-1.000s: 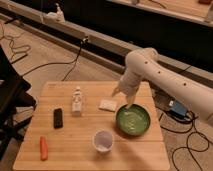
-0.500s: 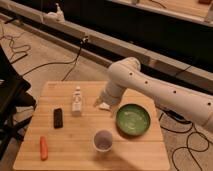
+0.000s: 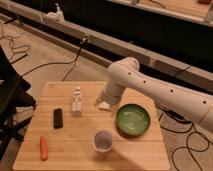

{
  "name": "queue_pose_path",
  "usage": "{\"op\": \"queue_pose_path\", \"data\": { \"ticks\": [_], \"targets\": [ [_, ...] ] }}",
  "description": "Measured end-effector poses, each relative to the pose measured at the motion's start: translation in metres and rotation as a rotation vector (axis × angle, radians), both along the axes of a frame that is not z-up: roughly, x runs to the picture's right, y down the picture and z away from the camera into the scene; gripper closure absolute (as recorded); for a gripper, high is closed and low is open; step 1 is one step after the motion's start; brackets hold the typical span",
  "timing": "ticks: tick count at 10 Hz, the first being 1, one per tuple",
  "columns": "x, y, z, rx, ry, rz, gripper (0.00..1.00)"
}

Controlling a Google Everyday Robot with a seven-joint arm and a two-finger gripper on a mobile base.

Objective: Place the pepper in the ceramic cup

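The pepper (image 3: 43,148) is small and orange-red and lies at the front left corner of the wooden table (image 3: 75,150). The ceramic cup (image 3: 103,140) is small, round and white, and stands upright near the front middle, empty as far as I can see. My white arm reaches in from the right, bends at the elbow (image 3: 125,70) and points down. The gripper (image 3: 103,99) hangs well above the back middle of the table, above a small white object (image 3: 104,105). It is well behind the cup and far right of the pepper.
A green plate (image 3: 133,120) sits right of the cup. A white bottle-like figure (image 3: 76,100) stands just left of the gripper. A black slab (image 3: 58,117) lies left of centre. Cables trail on the floor around the table.
My arm has swung left, from over the green plate to the back middle of the table. The gripper now hangs over the small white object. The pepper and cup have not moved.
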State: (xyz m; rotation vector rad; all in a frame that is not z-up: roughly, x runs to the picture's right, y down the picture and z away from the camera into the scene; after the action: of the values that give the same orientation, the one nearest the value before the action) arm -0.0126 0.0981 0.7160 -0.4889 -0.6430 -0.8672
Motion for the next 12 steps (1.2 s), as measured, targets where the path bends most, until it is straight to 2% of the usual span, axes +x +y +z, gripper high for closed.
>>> {"op": "queue_pose_path", "data": {
  "ticks": [4,6,8,9,11,12],
  "targets": [
    [-0.067,-0.006,0.017,-0.003,-0.134,-0.017,0.38],
    [-0.108,-0.003,0.015,-0.012,-0.222,-0.030,0.38],
    [-0.149,0.007,0.005,-0.022,-0.318,-0.058,0.38],
    [-0.174,0.021,-0.007,-0.032,-0.384,-0.110,0.38],
    [-0.202,0.045,-0.028,-0.044,-0.479,-0.214,0.38],
    [-0.203,0.048,-0.030,-0.049,-0.487,-0.229,0.38]
  ]
}}
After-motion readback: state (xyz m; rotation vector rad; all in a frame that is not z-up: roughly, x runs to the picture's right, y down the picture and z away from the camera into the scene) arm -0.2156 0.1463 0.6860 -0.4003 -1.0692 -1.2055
